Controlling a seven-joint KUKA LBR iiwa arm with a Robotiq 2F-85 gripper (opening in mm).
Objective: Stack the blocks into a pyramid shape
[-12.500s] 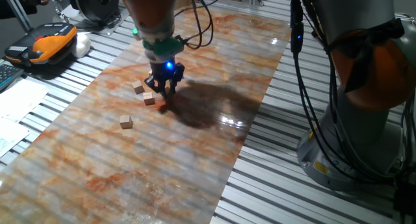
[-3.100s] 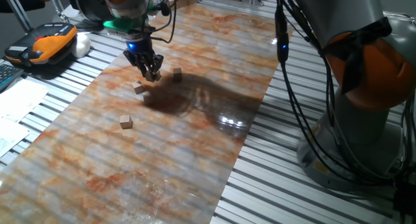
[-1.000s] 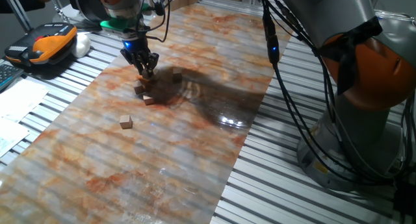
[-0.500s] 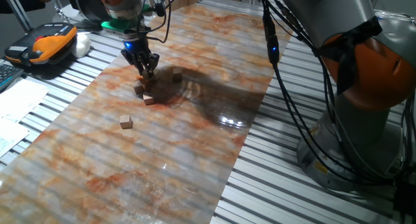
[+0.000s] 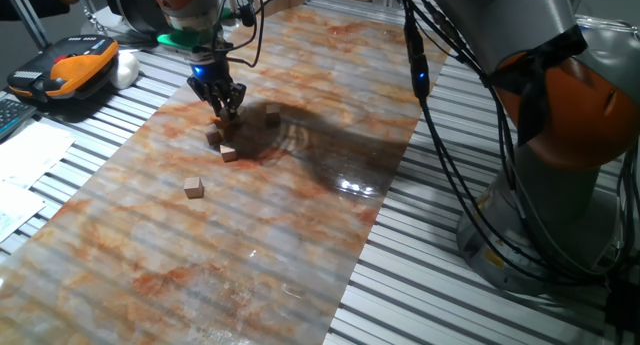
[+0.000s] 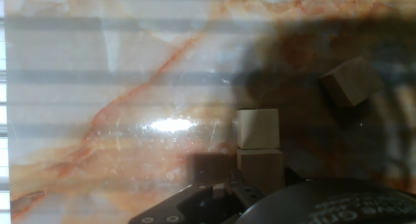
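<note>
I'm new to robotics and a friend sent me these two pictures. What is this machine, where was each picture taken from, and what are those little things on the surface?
This is a robot arm standing beside a marble-patterned table. The wide picture comes from a fixed camera looking at the table. The close-up comes from a camera on the arm's hand, looking along its fingers. At the arm's end is a two-finger tool, hanging low over some small wooden blocks. Four blocks show in the wide picture: two close by the tool, a third block just to the right of it, and a lone block nearer the camera. The close-up shows three, with a touching pair in the middle. The tool most likely holds a small block between its fingers.
</note>
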